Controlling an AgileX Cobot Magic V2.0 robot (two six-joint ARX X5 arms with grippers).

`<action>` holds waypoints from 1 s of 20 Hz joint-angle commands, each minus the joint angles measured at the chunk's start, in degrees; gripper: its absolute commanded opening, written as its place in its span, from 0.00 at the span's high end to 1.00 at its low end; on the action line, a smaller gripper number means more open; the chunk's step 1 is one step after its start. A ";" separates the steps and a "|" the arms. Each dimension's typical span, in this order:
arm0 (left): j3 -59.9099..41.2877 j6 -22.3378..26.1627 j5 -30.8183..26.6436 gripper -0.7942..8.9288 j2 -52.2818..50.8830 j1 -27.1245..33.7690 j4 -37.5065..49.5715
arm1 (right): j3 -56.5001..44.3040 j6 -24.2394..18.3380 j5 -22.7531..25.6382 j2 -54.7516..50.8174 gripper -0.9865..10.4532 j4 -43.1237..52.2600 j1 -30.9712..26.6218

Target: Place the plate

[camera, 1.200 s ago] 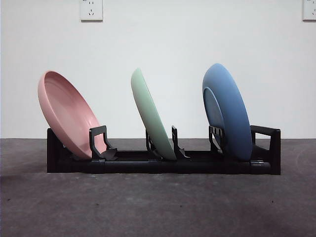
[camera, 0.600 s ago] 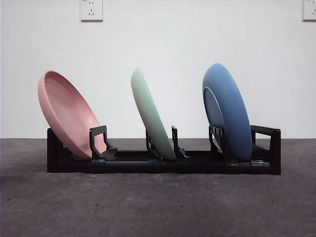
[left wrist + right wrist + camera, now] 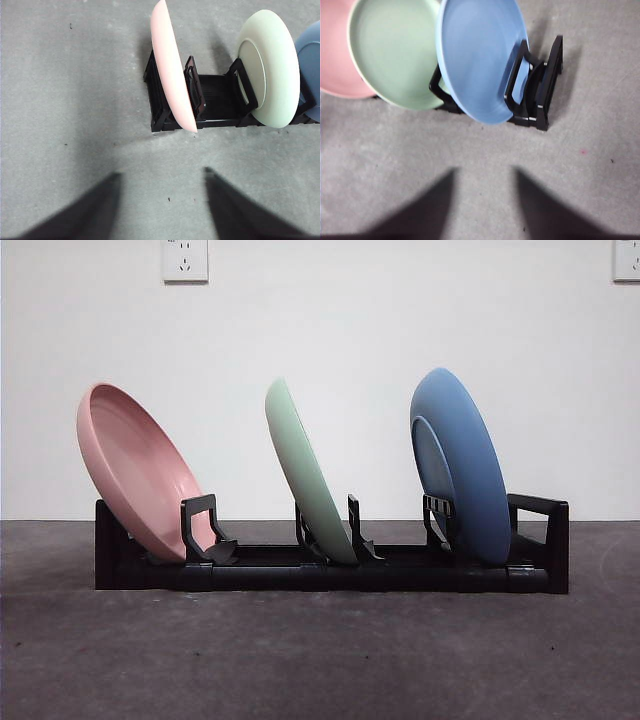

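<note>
A black dish rack (image 3: 330,570) stands on the grey table. It holds a pink plate (image 3: 135,470) at the left end, a pale green plate (image 3: 305,475) in the middle and a blue plate (image 3: 460,465) at the right end, all leaning in their slots. My left gripper (image 3: 162,175) is open and empty, above the table near the pink plate (image 3: 170,65). My right gripper (image 3: 485,172) is open and empty, above the table near the blue plate (image 3: 480,55). Neither arm shows in the front view.
A white wall with two sockets (image 3: 185,258) stands behind the rack. Bare grey table (image 3: 320,660) lies in front of the rack.
</note>
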 commanded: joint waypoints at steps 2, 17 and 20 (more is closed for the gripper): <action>1.42 0.92 -0.02 0.59 -0.20 0.07 0.52 | 1.55 2.12 -0.15 0.72 0.62 -0.24 0.24; 1.42 -0.98 0.02 0.60 -0.24 -0.74 0.57 | 36.52 7.82 -6.10 44.94 0.64 -4.11 9.60; 1.42 -0.98 0.02 0.60 -0.24 -1.40 0.55 | 37.29 8.26 -5.66 48.17 0.64 0.87 10.88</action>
